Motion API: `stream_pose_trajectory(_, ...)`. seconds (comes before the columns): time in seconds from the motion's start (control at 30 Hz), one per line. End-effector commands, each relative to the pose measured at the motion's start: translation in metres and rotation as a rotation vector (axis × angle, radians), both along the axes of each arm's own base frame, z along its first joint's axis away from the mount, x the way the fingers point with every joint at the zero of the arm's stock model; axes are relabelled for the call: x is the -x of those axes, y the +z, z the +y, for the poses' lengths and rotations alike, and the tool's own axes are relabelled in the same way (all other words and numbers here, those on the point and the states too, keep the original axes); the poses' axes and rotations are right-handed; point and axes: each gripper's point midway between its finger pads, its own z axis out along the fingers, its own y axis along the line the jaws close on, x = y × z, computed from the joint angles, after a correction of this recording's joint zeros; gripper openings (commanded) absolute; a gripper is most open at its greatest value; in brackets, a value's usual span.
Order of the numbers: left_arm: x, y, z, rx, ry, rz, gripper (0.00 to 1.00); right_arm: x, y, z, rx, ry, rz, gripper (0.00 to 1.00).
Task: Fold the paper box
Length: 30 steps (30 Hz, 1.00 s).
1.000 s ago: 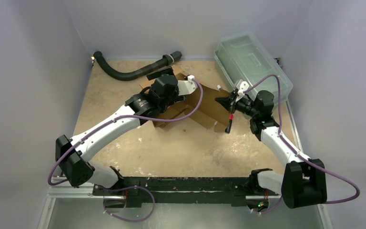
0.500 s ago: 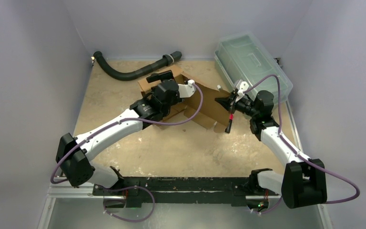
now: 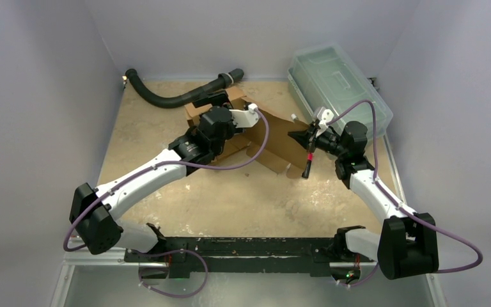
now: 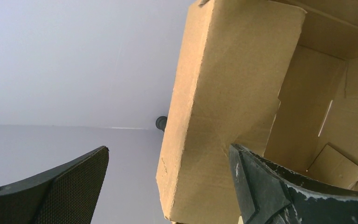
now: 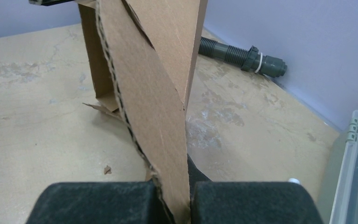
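tan table | wrist view only: right pincer pinches paper box

A black ribbed hose curves along the desk's far edge; a clear lidded bin sits far right.

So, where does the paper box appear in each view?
Top external: paper box just above the picture's centre.
Left wrist: box fills the right half.
Right wrist: box at centre, rising from the bottom edge.
Shared landmark: black hose, beyond the box in top and right wrist views.
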Motion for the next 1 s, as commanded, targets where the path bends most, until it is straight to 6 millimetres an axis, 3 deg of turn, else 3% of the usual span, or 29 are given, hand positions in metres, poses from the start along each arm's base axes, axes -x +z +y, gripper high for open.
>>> stream_pose_trajectory(0.0, -0.008, 0.011, 0.007, 0.037, 0.015, -0.044, 0.99, 0.008, 0.011, 0.007, -0.012, 0.056, -0.039, 0.0)
stream_pose_trajectory(0.4, -0.018, 0.0, 0.017, 0.037, 0.051, -0.057, 0.99, 0.014, 0.017, 0.011, -0.043, 0.083, -0.032, 0.0)
stream_pose_trajectory(0.8, -0.038, 0.01, 0.02, 0.199, 0.013, -0.06, 0.99, 0.014, 0.017, 0.011, -0.046, 0.084, -0.029, 0.0)
stream_pose_trajectory(0.97, -0.042, 0.009, 0.019, 0.188, -0.027, -0.06, 0.99, 0.014, 0.017, 0.011, -0.048, 0.085, -0.028, 0.0)
